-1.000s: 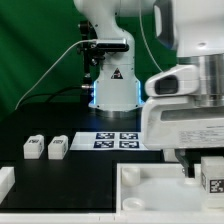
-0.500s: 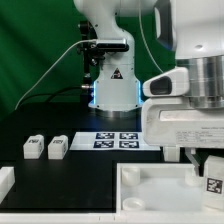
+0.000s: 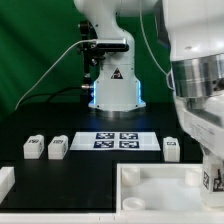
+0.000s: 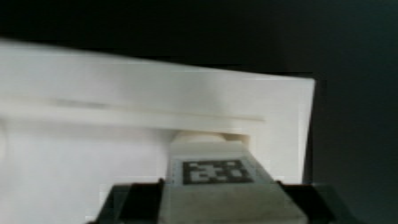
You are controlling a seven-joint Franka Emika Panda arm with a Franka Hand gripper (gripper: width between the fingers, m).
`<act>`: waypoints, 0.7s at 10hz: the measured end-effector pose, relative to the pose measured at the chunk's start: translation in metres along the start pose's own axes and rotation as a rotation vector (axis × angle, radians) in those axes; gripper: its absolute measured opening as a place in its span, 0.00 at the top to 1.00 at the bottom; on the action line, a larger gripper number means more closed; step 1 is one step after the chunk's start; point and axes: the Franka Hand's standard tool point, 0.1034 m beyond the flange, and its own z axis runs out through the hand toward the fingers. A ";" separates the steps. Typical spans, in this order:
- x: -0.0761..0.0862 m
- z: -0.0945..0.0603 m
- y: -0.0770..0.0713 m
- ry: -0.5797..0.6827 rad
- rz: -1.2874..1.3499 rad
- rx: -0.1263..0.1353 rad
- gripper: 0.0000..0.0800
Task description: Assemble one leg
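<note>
My gripper (image 4: 215,200) is shut on a leg (image 4: 215,178), a small white block with a black-and-white tag on its end. In the wrist view the leg's end points at a rounded recess near the edge of the large white tray-like piece (image 4: 107,110). In the exterior view the gripper (image 3: 214,180) is at the right edge, low over the tray-like piece (image 3: 160,190), with the leg's tag (image 3: 219,181) barely showing. Three more legs lie on the black table: two at the exterior view's left (image 3: 34,148) (image 3: 58,147) and one at the right (image 3: 171,148).
The marker board (image 3: 118,139) lies flat behind the legs, in front of the robot base (image 3: 112,85). Another white part (image 3: 5,180) sits at the exterior view's lower left edge. The arm's large white body fills the exterior view's right side.
The arm has turned the gripper in place, carrying the leg with it. This uncovers the leg lying to the right of the marker board.
</note>
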 end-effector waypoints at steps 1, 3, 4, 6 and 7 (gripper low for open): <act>0.001 -0.001 -0.001 -0.011 0.076 0.005 0.63; -0.001 0.000 0.000 -0.011 0.067 0.003 0.63; -0.001 0.000 0.000 -0.011 0.043 0.003 0.63; 0.001 0.000 0.000 -0.010 -0.039 0.003 0.38; 0.007 -0.001 -0.001 -0.007 -0.227 0.009 0.38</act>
